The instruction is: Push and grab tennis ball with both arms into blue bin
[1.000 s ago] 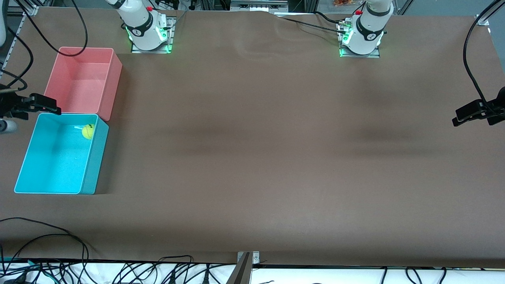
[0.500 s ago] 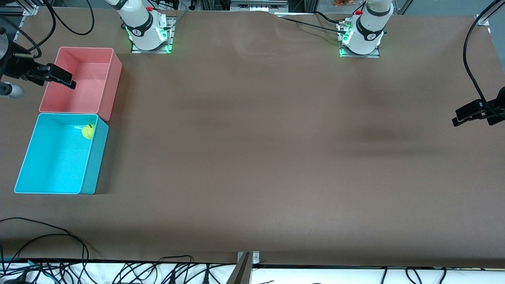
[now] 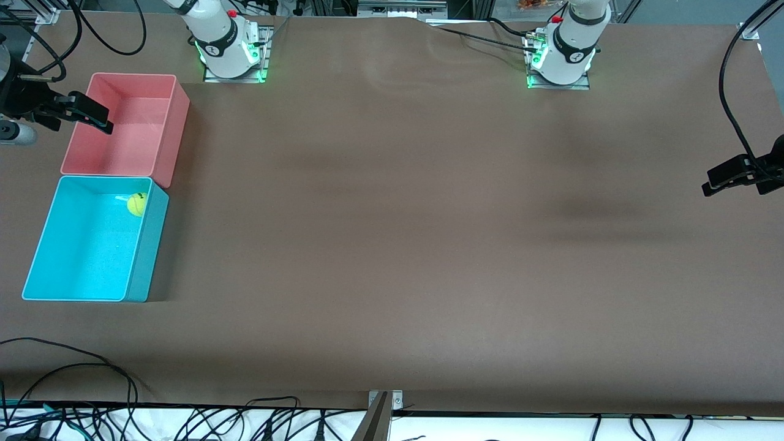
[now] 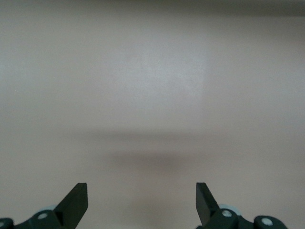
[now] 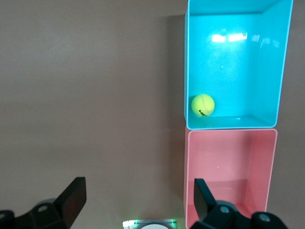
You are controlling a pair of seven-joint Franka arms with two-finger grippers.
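Front view, near to far: the blue bin (image 3: 86, 288) sits toward the right arm's end of the table, with the tennis ball (image 3: 136, 204) in its two o'clock corner. At the bin's twelve o'clock, touching it, stands the pink bin (image 3: 168, 147). The right gripper (image 3: 92, 116) hangs wide and empty over the pink bin's ten o'clock rim. The left gripper (image 3: 726, 177), fingers wide, waits over bare table (image 3: 429, 245).

Yellow-green tennis ball (image 3: 136, 204) rests inside the cyan blue bin (image 3: 37, 257), in a corner.
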